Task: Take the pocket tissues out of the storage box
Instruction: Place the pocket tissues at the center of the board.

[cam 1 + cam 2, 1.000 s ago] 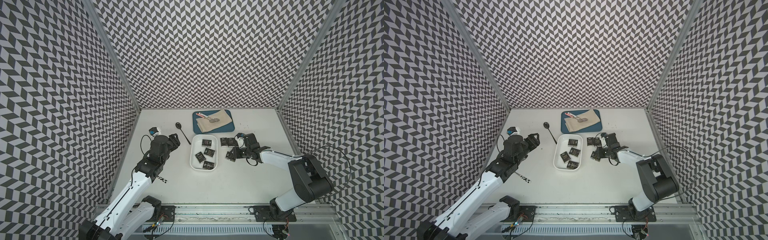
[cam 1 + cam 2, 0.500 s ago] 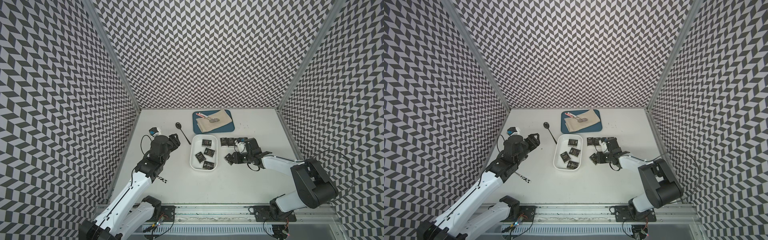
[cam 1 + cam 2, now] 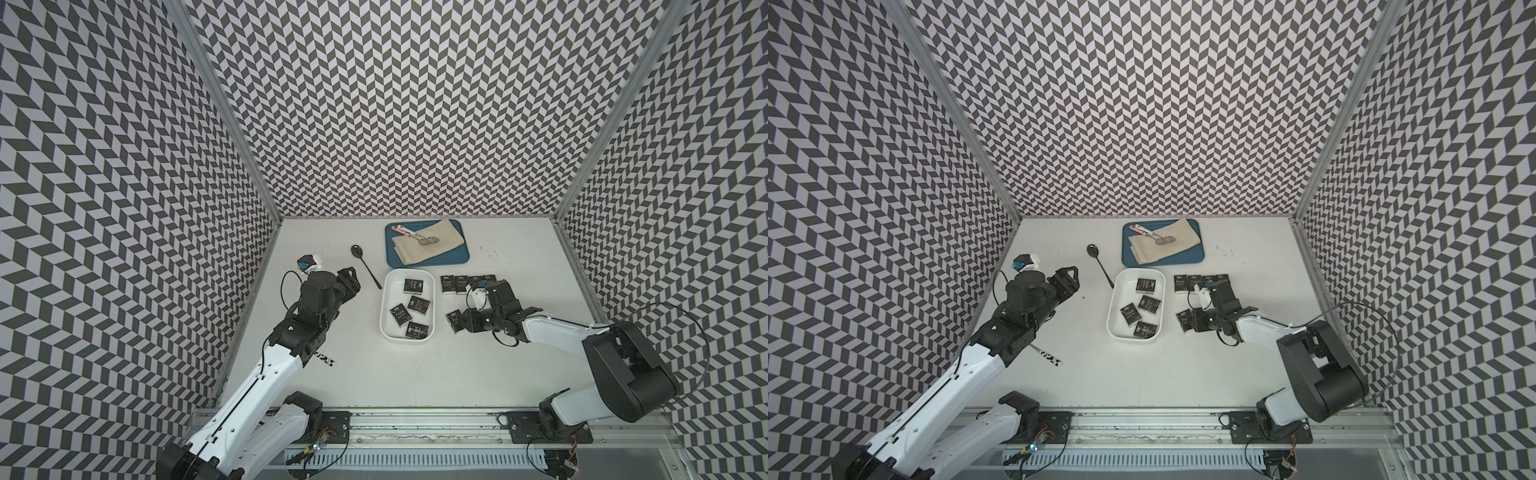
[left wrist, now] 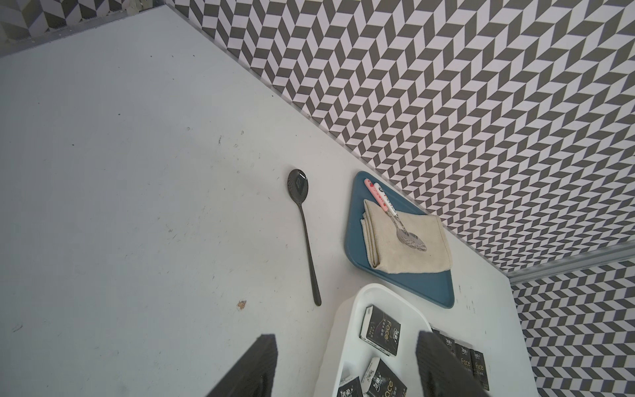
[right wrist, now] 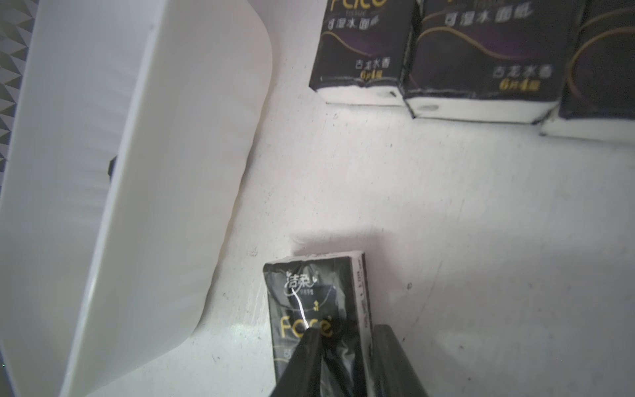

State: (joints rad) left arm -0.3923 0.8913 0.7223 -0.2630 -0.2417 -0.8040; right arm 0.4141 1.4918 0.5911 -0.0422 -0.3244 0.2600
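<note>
right gripper (image 5: pixel 347 330) is closing on one packet (image 5: pixel 318 302) of the pocket tissues, one finger over its top, one beside its right edge and the wrapper dented between them. the packet's near end is cut off by the frame edge in the right wrist view. in both top views only part of that packet (image 3: pixel 454 322) shows past the black fingers. it is outside the storage box (image 3: pixel 390 291), just beside the outer wall. cannot tell if it touches the table (image 3: pixel 457 374).

four packets (image 3: pixel 418 304) lie flat in the storage box, apart from each other. a row of packets (image 3: pixel 454 285) lies edge to edge on the table right of the box. the row's right end is hidden behind the right arm's wrist, so the count is unclear; at least three show. in the right wrist view they are blurred and cut off.

left gripper (image 4: pixel 345 338) is open with nothing between the fingers, left of the box near the black spoon (image 3: pixel 368 268). only the fingertips show in the left wrist view.

blue tray (image 3: pixel 451 258) at the back holds a beige cloth (image 3: pixel 436 245) with two spoons (image 3: pixel 426 241) on it. a black-and-white patterned handle (image 3: pixel 1049 357) pokes out from under the left arm, rest hidden.
</note>
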